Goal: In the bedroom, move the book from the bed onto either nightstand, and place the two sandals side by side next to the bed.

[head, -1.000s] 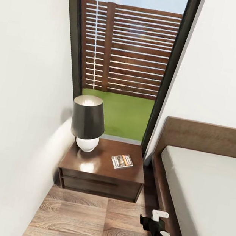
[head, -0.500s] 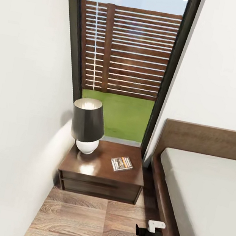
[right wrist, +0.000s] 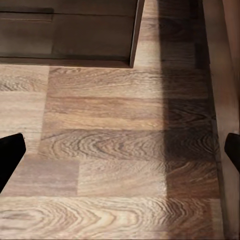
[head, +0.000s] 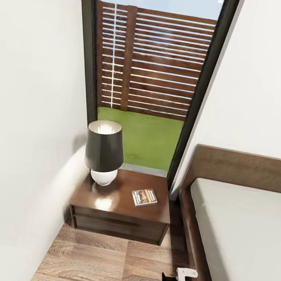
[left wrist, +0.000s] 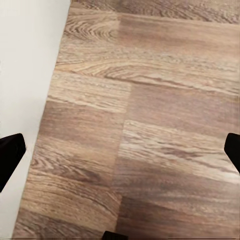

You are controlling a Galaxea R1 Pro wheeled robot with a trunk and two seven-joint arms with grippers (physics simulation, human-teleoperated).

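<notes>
Book (head: 144, 197) lies flat on the nightstand (head: 118, 205) beside the lamp (head: 104, 152), off the bed (head: 239, 230), so that part looks done. Right end effector (head: 180, 279) hangs low over the floor (head: 106, 263), spread wide and empty, as does the left end effector (left wrist: 120, 150).

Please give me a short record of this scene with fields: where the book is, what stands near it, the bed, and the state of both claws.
book: lies flat on the nightstand, book toward its right side
lamp: lamp stands on the nightstand, left of the book, apart from it
bed: bed right of the nightstand, mattress part in view bare
left claw: left claw open, over wood floor
right claw: right claw open, over floor by the nightstand front
</notes>
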